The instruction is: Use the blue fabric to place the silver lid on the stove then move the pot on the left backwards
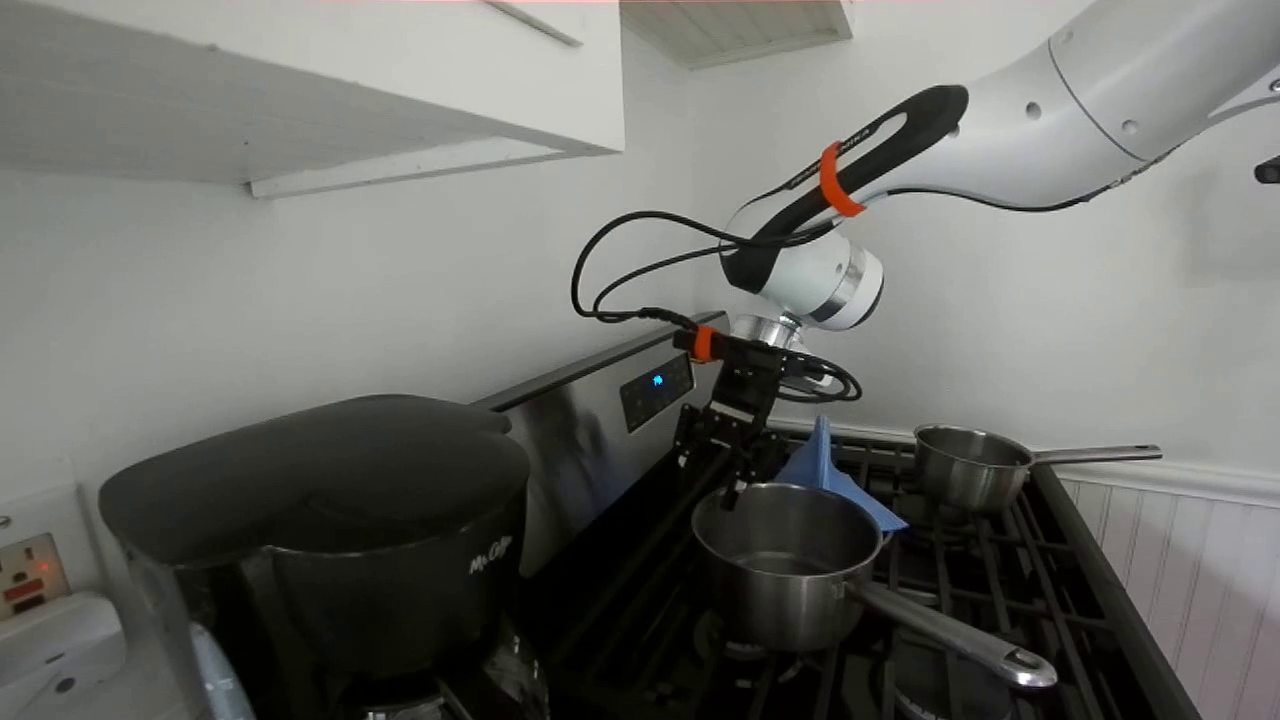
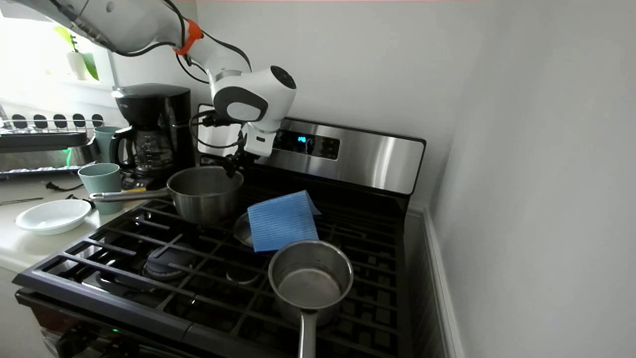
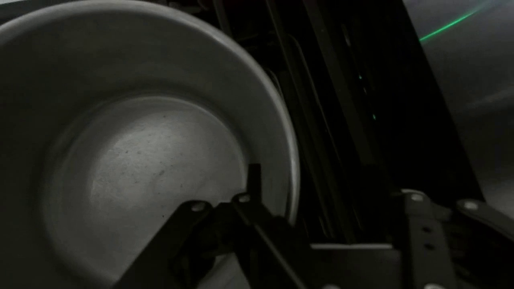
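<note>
From where I stand, the gripper point(image 3: 319, 176) is at the rim of the big pot point(image 1: 780, 610), its two fingers apart: one over the inside of the pot, the other outside, but whether they touch the metal I cannot tell. Just beside this pot, the blue fabric point(image 2: 283, 223) makes a raised peak. From under it shows an edge of the silver lid point(image 2: 242, 230), on the stove point(image 2: 372, 166). Past the fabric, farther from the big pot, stands the small pot point(image 2: 310, 286); on the opposite side of the big pot is a black coffee maker point(image 2: 176, 124).
</note>
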